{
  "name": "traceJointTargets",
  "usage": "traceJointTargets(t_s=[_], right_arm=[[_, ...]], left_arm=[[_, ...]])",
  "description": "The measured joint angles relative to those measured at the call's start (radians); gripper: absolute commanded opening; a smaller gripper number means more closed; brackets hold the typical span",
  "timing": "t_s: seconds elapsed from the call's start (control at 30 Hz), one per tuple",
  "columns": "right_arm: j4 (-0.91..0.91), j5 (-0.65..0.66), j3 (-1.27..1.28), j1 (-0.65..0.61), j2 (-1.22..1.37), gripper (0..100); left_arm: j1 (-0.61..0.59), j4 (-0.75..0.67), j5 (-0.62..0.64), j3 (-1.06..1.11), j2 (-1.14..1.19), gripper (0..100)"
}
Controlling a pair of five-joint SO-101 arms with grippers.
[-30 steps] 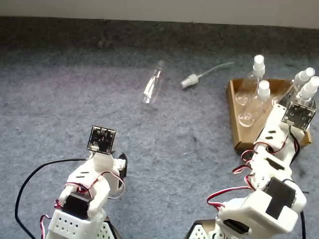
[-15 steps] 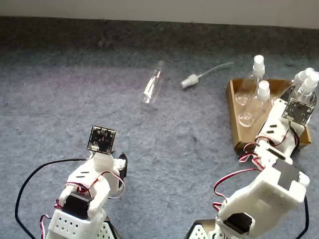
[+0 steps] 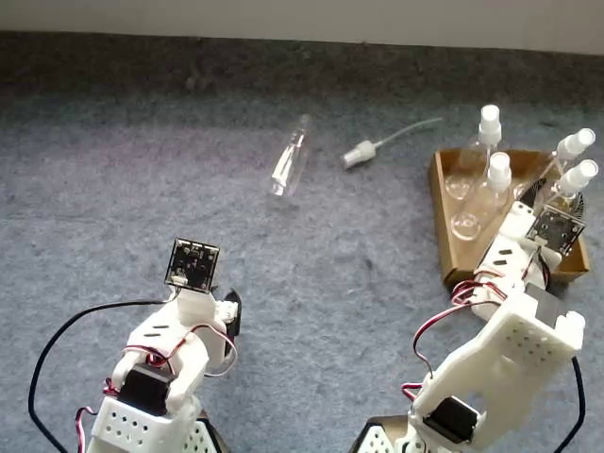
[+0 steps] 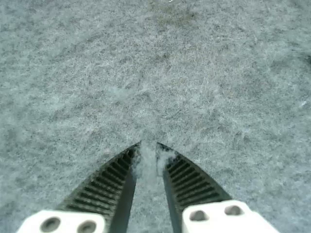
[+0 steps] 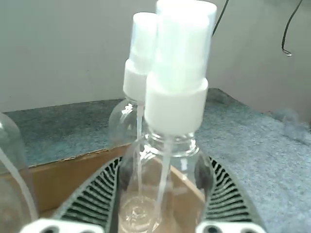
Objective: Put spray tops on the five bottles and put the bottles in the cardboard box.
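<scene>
Inside the cardboard box point(image 3: 444, 222) at the right, my right gripper point(image 5: 165, 167) is shut on a clear bottle point(image 5: 167, 160) that carries a white spray top point(image 3: 580, 176). Three more topped bottles stand in the box: one point(image 3: 489, 125) at the back, one point(image 3: 497, 172) in the middle and one point(image 3: 574, 143) just behind the held one. A bare bottle point(image 3: 291, 162) lies on its side on the grey carpet. A loose spray top point(image 3: 361, 153) with its thin tube lies to the right of it. My left gripper point(image 4: 149, 148) rests shut just above the carpet, holding nothing.
The left arm point(image 3: 179, 349) sits at the near left and the right arm point(image 3: 500, 359) at the near right, reaching over the box's front wall point(image 5: 63, 174). A pale wall edge point(image 3: 302, 24) runs along the back. A black cable point(image 3: 57, 349) loops at the near left.
The right arm's body has swung, and its wrist has drawn slightly toward the near side. The held bottle's top now shows apart from its neighbour. The left arm has not moved.
</scene>
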Motion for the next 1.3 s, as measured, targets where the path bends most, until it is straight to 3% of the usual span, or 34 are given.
traceJointTargets(t_s=[1.07,1.3], right_arm=[[0.0,-0.014,-0.043,0.0,0.002,11.7],[0.0,-0.014,-0.043,0.0,0.002,19.4]], left_arm=[[0.0,0.0,0.0,0.0,0.0,1],[0.0,0.0,0.0,0.0,0.0,1]])
